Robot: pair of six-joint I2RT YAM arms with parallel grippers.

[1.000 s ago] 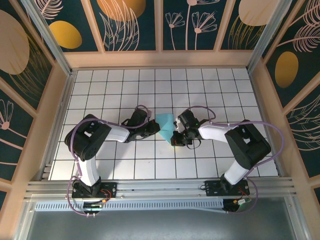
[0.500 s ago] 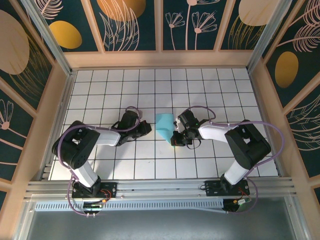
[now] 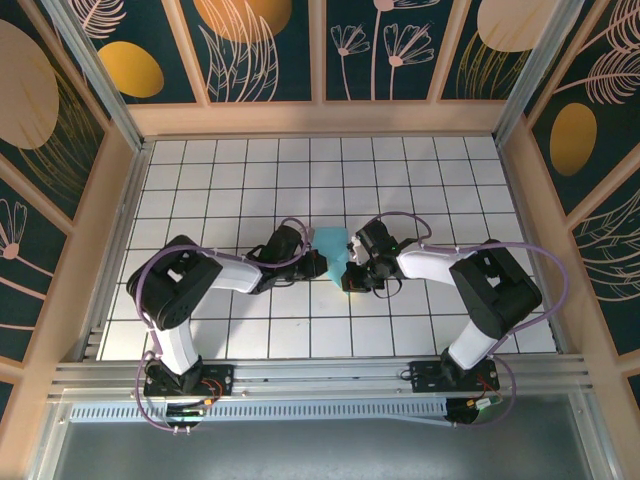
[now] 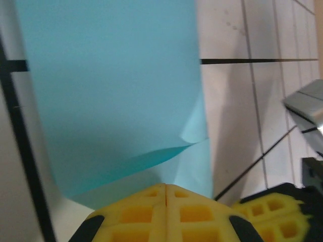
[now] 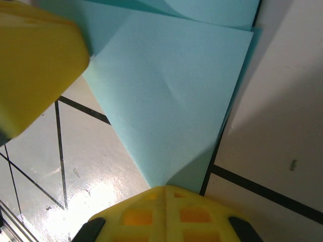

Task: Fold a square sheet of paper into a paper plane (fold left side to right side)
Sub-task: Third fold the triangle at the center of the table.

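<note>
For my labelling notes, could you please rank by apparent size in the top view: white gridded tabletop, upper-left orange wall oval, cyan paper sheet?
1. white gridded tabletop
2. orange wall oval
3. cyan paper sheet, partly hidden

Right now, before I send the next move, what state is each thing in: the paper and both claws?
Sheet of paper: lying on the table between the claws, partly folded into overlapping layers, one edge curling up.
Left claw: shut, tip at the paper's edge.
Right claw: shut, tip at a corner of the paper.
</note>
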